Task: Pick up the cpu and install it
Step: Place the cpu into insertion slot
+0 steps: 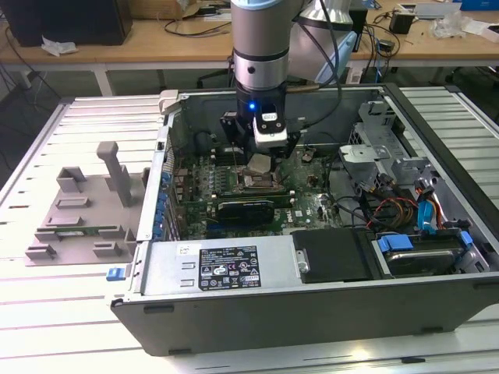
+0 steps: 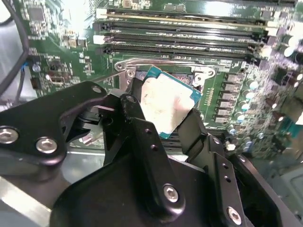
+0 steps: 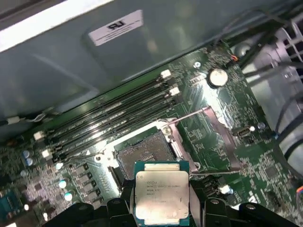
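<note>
My gripper (image 3: 162, 208) was clamped on the cpu (image 3: 162, 194), holding it above the open socket (image 3: 142, 153) mid-motherboard (image 3: 251, 156), not yet seated. Installing, I judged, called for squaring it to the socket.

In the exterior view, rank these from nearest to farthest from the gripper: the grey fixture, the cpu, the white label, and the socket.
1. cpu: held in the gripper.
2. socket: directly beneath the cpu.
3. white label: inside the case, on the side toward the camera.
4. grey fixture: outside the case, at the exterior view's left.
</note>
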Action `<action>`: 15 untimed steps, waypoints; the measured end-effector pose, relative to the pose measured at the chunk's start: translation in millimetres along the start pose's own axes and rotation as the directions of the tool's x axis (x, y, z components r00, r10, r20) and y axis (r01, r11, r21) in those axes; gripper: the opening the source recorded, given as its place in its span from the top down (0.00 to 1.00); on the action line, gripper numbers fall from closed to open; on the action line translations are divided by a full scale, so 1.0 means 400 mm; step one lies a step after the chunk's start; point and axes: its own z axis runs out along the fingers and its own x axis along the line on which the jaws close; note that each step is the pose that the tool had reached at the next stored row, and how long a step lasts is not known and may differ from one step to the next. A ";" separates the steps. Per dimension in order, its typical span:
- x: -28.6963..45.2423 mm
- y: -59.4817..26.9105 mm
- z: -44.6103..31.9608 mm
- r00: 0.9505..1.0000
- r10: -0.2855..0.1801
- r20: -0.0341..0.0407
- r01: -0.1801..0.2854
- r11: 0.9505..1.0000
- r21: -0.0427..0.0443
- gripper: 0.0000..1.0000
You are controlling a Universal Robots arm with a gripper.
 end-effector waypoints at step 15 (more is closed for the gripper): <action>0.000 0.000 0.004 0.891 0.453 0.023 -0.453 0.891 0.001 0.45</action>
